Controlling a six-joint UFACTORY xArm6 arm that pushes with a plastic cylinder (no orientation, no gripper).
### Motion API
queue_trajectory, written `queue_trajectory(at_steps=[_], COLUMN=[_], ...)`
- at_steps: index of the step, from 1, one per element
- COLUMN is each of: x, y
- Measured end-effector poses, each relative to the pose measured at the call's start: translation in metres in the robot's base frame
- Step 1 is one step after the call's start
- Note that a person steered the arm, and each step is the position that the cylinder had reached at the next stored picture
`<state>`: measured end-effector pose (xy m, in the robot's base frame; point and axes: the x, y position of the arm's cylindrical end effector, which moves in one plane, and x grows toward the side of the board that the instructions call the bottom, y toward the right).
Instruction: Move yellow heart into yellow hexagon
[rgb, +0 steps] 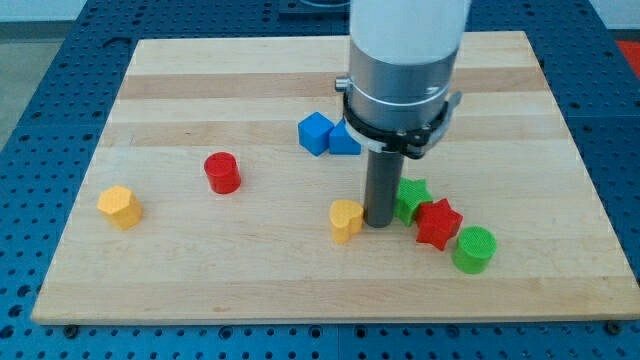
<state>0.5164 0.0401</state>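
Jaws are lacking on this arm; my tip (380, 224) rests on the wooden counter (200, 285), touching the yellow heart block (346, 220) at its left. Far from the heart, toward the view's left, sits the yellow hexagon block (120, 207).

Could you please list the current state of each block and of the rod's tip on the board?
my tip: down on the board, right beside the yellow heart's right side
yellow heart: upright, near the board's centre
yellow hexagon: alone at the view's left
red cylinder: standing alone
blue cube: against the blue triangle
green star: against the red star
green cylinder: beside the red star
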Motion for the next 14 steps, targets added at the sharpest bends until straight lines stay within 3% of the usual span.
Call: queue_trajectory(at_steps=[2, 3, 4, 5, 8, 9, 11, 12, 14], x=[0.020, 0.021, 0.021, 0.042, 0.017, 0.017, 0.028, 0.045, 0.018], y=[-0.110, -0.109, -0.067, -0.063, -0.208, -0.204, -0.124, -0.140, -0.235])
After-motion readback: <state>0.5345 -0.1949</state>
